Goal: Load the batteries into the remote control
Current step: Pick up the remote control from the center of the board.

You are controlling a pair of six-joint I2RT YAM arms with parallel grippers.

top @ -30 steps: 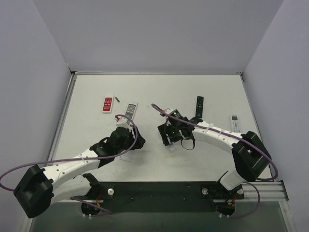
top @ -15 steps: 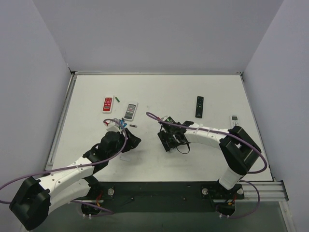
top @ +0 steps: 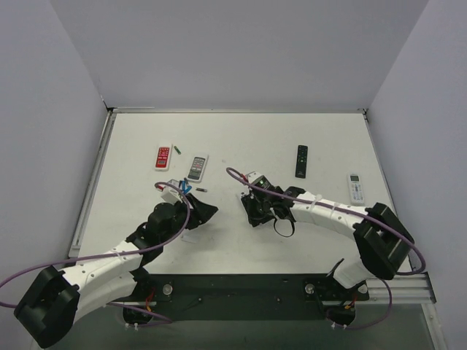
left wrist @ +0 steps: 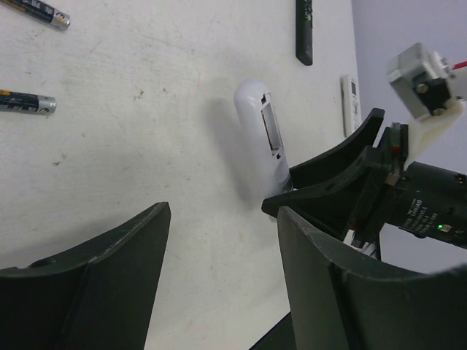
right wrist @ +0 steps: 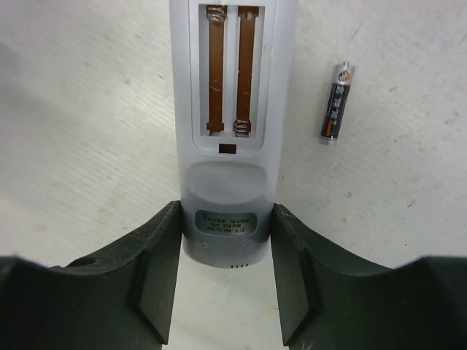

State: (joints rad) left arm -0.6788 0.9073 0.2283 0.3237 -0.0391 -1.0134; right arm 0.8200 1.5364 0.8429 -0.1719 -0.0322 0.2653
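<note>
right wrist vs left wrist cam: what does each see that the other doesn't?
Right wrist only: springs and contact strips inside the empty recess, and the label below it. Left wrist only: black remote, display remote, open left gripper. Both: remote control, recess up, its end between the right gripper fingers; loose batteries, one versus two.

The left arm (top: 109, 259) and right arm (top: 328, 211) are built of white links joined by bulky black housings, each trailed by a looping purple cable (top: 95, 242). The left hand (left wrist: 222, 211) and right hand (right wrist: 226, 211) have matte black, curved fingers. The right hand's body carries white lettering, a green light and a white camera block (left wrist: 419, 69).
</note>
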